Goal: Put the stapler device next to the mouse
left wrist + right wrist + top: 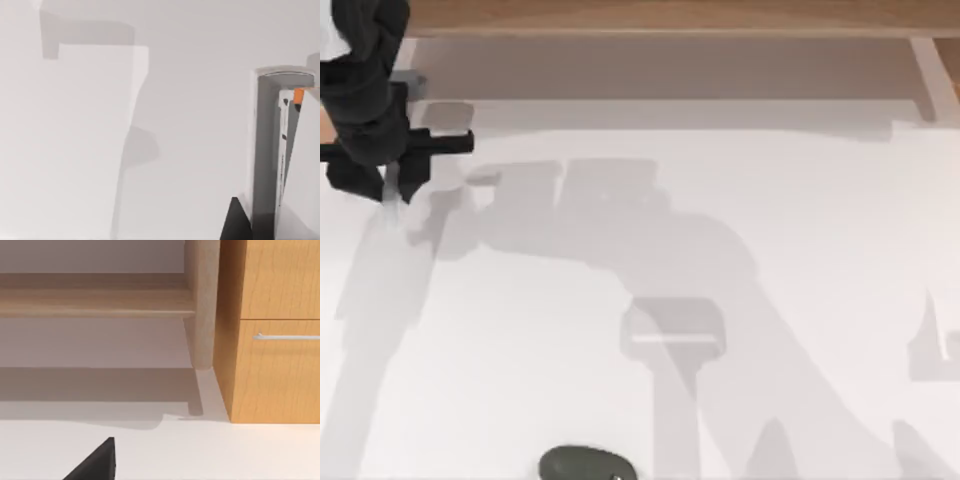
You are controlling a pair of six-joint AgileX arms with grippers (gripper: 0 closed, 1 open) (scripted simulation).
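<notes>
While the mouse [586, 465] is cut off at the table's near edge, the left claw [388, 185] grips the stapler device [285, 145].

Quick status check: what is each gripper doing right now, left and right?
Left gripper: at the table's far left, shut on the stapler device.
Right gripper: holding nothing.
</notes>
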